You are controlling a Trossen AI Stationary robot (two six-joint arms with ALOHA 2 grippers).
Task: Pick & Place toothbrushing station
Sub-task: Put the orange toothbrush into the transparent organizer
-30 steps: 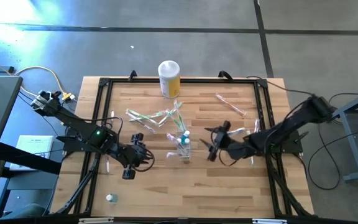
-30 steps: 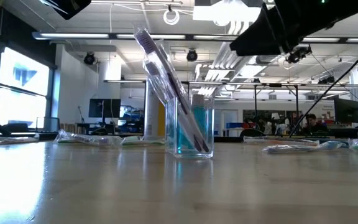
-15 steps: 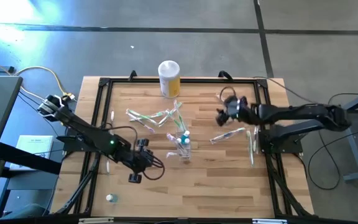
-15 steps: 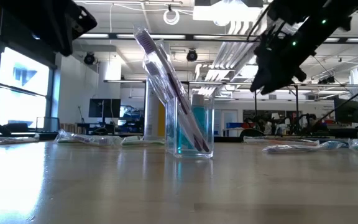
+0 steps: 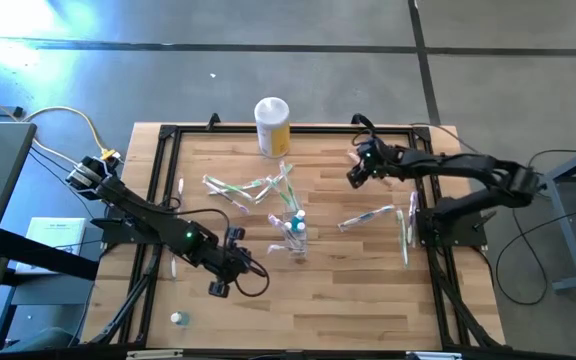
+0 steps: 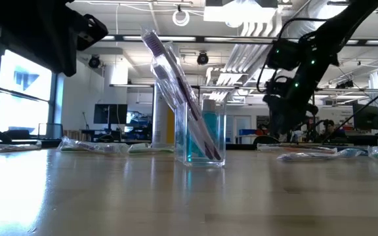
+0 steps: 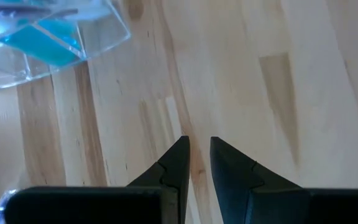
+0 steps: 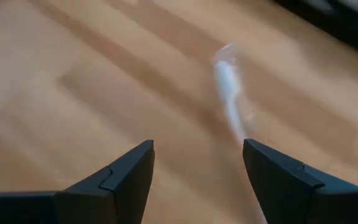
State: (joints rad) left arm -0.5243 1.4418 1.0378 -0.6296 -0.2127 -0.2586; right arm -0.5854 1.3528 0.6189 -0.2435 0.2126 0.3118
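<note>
The clear cup (image 5: pixel 296 238) stands mid-table with a few toothbrushes (image 6: pixel 176 78) leaning in it, heads up. More toothbrushes lie loose on the wood: a cluster (image 5: pixel 253 188) on the far side of the cup and four (image 5: pixel 368 216) to its right. My left gripper (image 5: pixel 222 282) hovers near and left of the cup (image 7: pixel 48 37). Its fingers are drawn almost together with nothing between them (image 7: pixel 199 149). My right gripper (image 5: pixel 352 177) is open at the far right, slanting down over a pale toothbrush (image 8: pixel 230 93) that lies on the wood ahead of its fingers.
A yellow canister with a white lid (image 5: pixel 272 125) stands at the far edge. A black frame (image 5: pixel 163 200) runs round the wooden top. A small white object (image 5: pixel 177 319) lies at the near left corner. Bare wood lies near the front edge.
My right gripper has swung from beside the cup toward the table's far right, turning and tipping down as it went, and it has stayed open. My left gripper has sunk and drifted a little toward the near edge. The cup and toothbrushes have kept still.
</note>
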